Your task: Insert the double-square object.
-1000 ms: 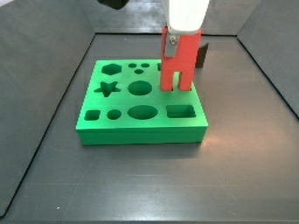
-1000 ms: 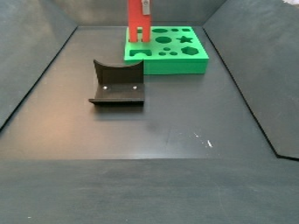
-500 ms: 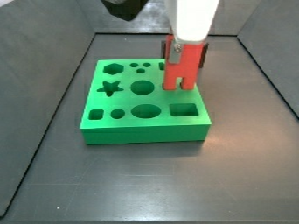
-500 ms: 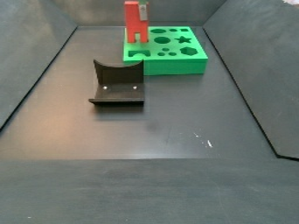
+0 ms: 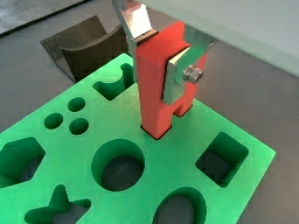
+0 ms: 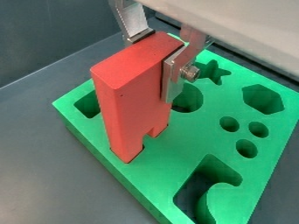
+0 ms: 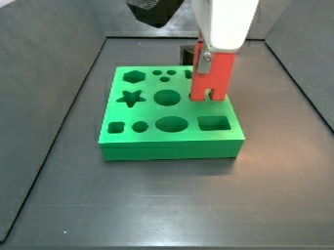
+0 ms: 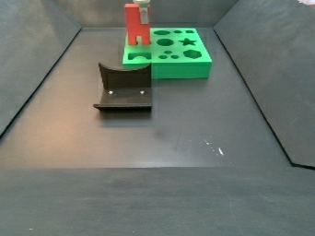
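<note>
Now shifted along with the flat green plastic block with shaped holes [image 7: 171, 119], which has slid a little across the dark tabletop [image 8: 160, 175] compared with a second ago. Claw [image 5: 163, 54] clamped on the long red plastic double-square object [image 5: 159, 84], held upright, its two legs partly sunk into two holes near one edge of the block. Probably means pushing sideways on the block, while seating the bar. Ahead of the bar in a wrist view, a square hole [image 5: 221, 160] close by. Dark grey block with a curved notch [image 8: 123, 88] standing on the tabletop, close beside the green block. Tabletop walls near the green block's far side in a side view [image 8: 187, 44].
</note>
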Motion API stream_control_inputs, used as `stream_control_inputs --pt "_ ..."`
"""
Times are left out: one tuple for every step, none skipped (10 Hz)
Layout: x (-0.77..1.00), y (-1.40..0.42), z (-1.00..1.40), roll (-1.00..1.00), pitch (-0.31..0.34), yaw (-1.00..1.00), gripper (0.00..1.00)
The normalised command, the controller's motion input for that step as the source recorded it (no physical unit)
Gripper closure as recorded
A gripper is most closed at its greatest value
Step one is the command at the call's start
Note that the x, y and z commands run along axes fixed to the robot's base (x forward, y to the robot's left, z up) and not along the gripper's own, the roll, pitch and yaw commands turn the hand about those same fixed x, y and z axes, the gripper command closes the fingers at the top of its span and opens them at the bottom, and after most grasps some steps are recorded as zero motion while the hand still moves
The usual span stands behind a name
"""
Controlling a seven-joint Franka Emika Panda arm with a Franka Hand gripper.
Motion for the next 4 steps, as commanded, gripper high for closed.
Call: stream_control_inputs --pt "0.27 0.0 -0.14 0.02 0.051 -0.09 1.0" --pt "0.1 0.0 -0.04 0.0 0.004 -0.1 1.0" --pt "0.0 0.0 0.0 0.01 0.0 0.0 1.0" --pt "0.0 0.0 0.0 0.0 0.0 0.0 1.0"
